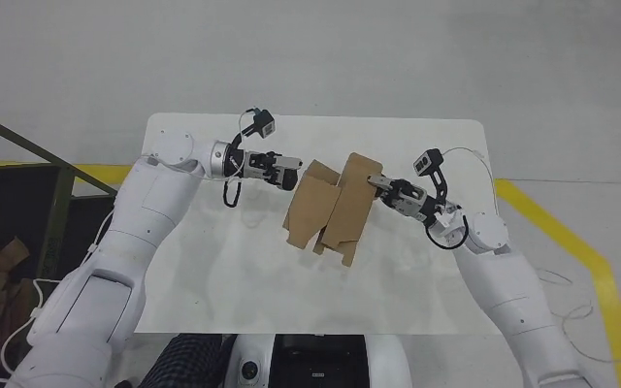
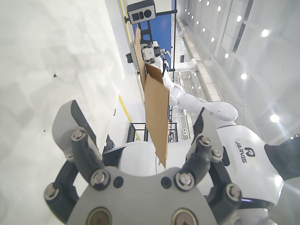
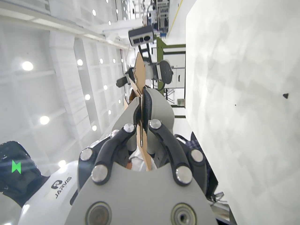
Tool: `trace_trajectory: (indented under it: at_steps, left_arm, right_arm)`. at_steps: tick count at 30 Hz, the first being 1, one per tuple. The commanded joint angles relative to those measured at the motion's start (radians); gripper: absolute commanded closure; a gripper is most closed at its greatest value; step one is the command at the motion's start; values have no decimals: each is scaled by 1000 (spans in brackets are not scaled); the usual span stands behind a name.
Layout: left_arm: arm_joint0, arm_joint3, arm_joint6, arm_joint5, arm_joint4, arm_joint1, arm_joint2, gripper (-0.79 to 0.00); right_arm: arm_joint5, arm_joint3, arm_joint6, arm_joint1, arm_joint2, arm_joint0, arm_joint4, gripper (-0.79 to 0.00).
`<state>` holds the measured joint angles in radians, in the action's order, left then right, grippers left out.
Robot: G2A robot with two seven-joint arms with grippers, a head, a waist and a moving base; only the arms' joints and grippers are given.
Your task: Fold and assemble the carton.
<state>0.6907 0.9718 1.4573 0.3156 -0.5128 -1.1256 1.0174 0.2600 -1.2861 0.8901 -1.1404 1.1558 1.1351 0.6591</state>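
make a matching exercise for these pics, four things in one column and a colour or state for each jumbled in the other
1 left tool
2 right tool
3 carton
4 table

a white
b open
c brown, between the two tools
d shut on the carton

Pairs: 1-b, 2-d, 3-c, 4-a

Obstacle, frame centre: carton [image 1: 330, 204], clamped by right gripper [image 1: 375, 180], one flap standing inside the spread-open left gripper [image 1: 294, 175]. Passage: you have bare table [image 1: 213, 281] across the lower frame and along the upper edge. Room under the carton: seemingly plenty.
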Motion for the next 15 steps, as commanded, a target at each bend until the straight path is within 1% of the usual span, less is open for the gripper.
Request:
trace_trajectory:
  at_steps: [1,7,11,15]
  left_arm:
    - [25,28,1,-16,-3,10,21,-785]
    - [82,93,-18,-61,-25,27,66,-785]
    - [111,131,-23,-90,-31,31,67,-785]
    - [120,132,-33,-119,-57,25,52,-785]
  right_arm:
    - [-17,-57,-92,5,29,52,-9,0]
    - [-41,-215,-333,11,76,179,-89,0]
    - [-49,-286,-448,9,82,235,-142,0]
    - [-52,-324,-541,4,80,267,-172,0]
